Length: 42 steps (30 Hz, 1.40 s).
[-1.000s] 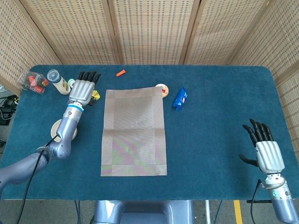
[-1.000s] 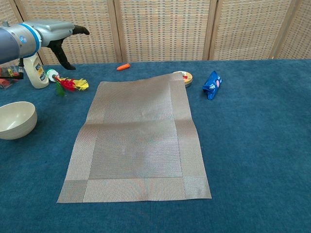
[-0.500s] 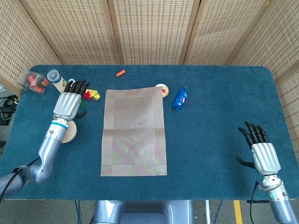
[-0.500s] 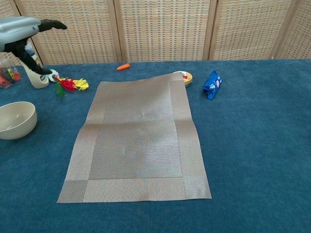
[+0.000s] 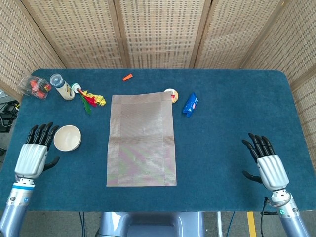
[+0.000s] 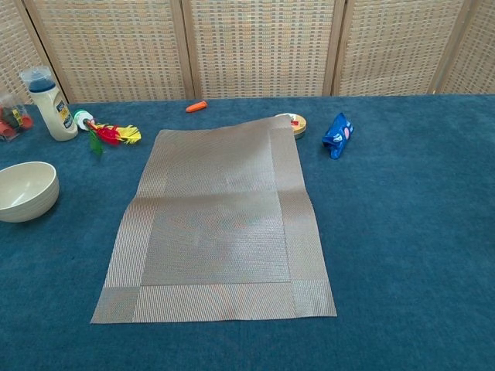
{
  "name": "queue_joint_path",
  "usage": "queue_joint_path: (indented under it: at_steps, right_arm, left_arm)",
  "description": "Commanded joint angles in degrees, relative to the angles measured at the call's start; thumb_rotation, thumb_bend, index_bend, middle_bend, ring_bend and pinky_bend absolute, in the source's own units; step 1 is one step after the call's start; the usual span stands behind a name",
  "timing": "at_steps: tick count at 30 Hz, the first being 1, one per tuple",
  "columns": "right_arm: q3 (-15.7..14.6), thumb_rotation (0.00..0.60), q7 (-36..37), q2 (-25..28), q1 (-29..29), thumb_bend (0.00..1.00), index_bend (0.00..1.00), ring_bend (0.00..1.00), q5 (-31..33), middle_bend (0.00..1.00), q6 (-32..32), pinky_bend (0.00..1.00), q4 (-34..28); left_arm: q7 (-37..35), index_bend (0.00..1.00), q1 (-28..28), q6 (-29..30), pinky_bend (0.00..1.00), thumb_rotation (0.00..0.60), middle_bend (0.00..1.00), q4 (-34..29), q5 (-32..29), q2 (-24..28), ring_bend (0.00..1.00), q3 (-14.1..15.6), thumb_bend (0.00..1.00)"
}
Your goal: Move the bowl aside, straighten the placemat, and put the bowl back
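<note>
I see the bowl off the placemat, near the bench's left edge, just beside my left hand, which hovers empty, fingers spread. My right hand, also spread and empty, hovers near the right front corner.

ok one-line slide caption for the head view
Both hands, left and right, hover open; bowl sits left of the placemat.

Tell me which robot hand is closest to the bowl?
The left robot hand, right beside the cream bowl. The right robot hand is far across the table.
</note>
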Motion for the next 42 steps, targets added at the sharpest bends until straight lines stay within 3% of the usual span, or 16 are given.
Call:
queue_joint_path:
  at_steps: [1,6,8,17,27,36,42]
  right_arm:
    - [-0.7,0.6,-0.9,-0.3,0.0,0.05,0.16,0.0,-1.3,0.0,0.5,0.0,-0.3]
    - [-2.3,0.6,-1.9,-1.3,0.3,0.01,0.16,0.0,-4.7,0.0,1.2,0.0,-0.9]
    - [-4.2,0.6,-0.4,-3.0,2.0,0.01,0.16,0.0,-9.2,0.0,0.3,0.0,-0.8]
    - [-5.6,0.6,3.3,-9.2,7.1,0.01,0.16,0.0,-14.2,0.0,-3.9,0.0,-0.3]
    - [-5.4,0.6,2.5,-17.8,10.4,0.01,0.16,0.0,-12.8,0.0,-9.5,0.0,2.9]
    - [-4.8,0.6,2.1,-25.2,10.4,0.01,0.17,0.0,-8.5,0.0,-11.8,0.0,10.6]
    - [-5.1,0.6,3.0,-26.7,10.5,0.01,0.18,0.0,-7.2,0.0,-12.1,0.0,12.3]
  left_arm:
    - [-1.2,0.0,4.3,4.2,0.0,0.6,0.0,0.6,1.7,-0.3,0.0,2.1,0.22]
    - [-5.1,0.0,7.8,7.6,0.0,0.6,0.0,1.4,4.1,0.6,0.0,3.3,0.22]
    - [-6.6,0.0,9.1,9.7,0.0,0.6,0.0,1.5,4.5,1.4,0.0,2.9,0.22]
    - [-8.0,0.0,9.9,7.8,0.0,0.6,0.0,2.1,3.7,1.8,0.0,1.5,0.22]
    - [-9.1,0.0,10.6,6.7,0.0,0.6,0.0,2.8,3.5,1.8,0.0,-0.1,0.22]
    - [-9.5,0.0,10.9,4.9,0.0,0.6,0.0,3.1,3.1,1.8,0.0,-1.1,0.22]
    - [-9.4,0.0,11.1,4.5,0.0,0.6,0.0,3.2,3.2,1.7,0.0,-1.5,0.22]
